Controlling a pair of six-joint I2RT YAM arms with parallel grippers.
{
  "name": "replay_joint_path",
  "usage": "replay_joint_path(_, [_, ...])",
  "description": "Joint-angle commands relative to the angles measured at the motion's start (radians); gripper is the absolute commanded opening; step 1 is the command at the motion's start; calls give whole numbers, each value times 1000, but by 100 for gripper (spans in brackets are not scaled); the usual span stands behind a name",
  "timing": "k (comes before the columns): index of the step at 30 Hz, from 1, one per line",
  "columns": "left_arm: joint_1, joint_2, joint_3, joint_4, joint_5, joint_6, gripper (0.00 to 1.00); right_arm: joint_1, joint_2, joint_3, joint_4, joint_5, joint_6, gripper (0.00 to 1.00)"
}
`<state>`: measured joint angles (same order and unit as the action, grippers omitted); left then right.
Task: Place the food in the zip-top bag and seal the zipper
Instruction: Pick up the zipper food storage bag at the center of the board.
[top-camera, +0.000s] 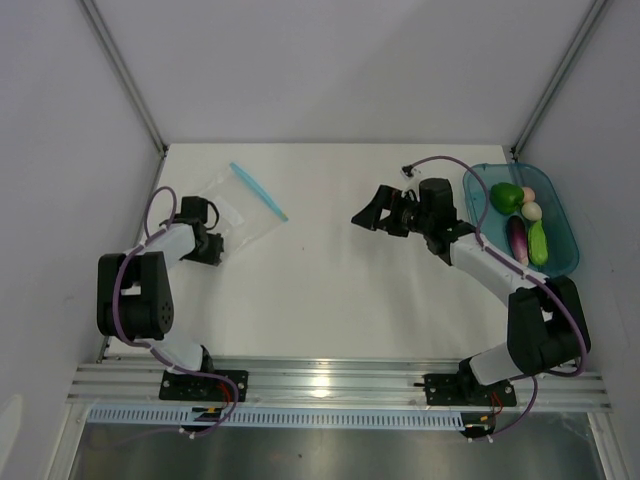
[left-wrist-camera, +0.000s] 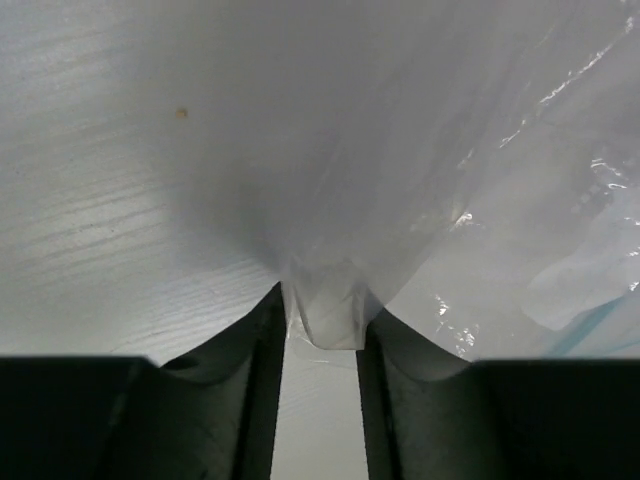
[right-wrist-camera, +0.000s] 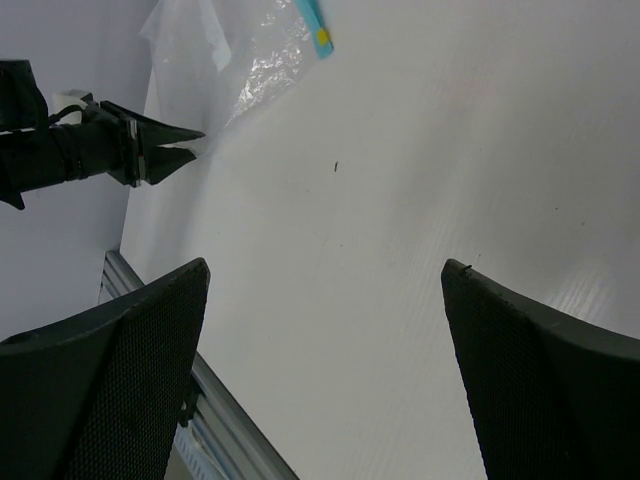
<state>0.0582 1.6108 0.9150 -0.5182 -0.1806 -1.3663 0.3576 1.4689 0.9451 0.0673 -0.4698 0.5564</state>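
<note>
The left gripper (left-wrist-camera: 322, 305) is low over the white table (top-camera: 330, 290), at the near corner of the zip-top bag (top-camera: 235, 205). Its jaws are narrowed to a slim gap, and a fold of the clear plastic sits between them, touched on both sides: it is grasping the bag by that corner. The right wrist view shows the same pinch from the side, the dark fingertips meeting on a pale scrap of film.

The right gripper (right-wrist-camera: 325, 265) hovers over bare table near the middle, pointed toward the bag. Its jaws are spread wide and hold nothing.

The bag lies flat on the left part of the table, clear and crinkled, with creases catching the light. The zipper (top-camera: 258, 191), a thin teal-blue strip, runs along its far edge, away from the pinched corner.

The food is well apart from the bag, in a teal translucent tray (top-camera: 570, 235) at the far right. It holds the green bell pepper (top-camera: 506, 197), pink ball (top-camera: 528, 194), whitish egg (top-camera: 531, 211), purple eggplant (top-camera: 517, 240) and light green long vegetable (top-camera: 538, 243).
</note>
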Motion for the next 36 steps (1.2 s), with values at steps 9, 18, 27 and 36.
replay_joint_path(9, [11, -28, -10, 38, 23, 85, 1, -2, -51, -12, -63, 40, -24, 99])
replay_joint_path(18, [-14, -281, -149, 141, 225, 377, 1, -8, -64, -43, -109, -48, 15, 100])
replay_joint_path(27, [-126, -563, -254, 322, 548, 565, 1, -66, -99, -72, -104, -167, 51, 99])
replay_joint_path(36, [-244, -631, -234, 388, 817, 671, 1, -176, -111, -118, -130, -251, 82, 89])
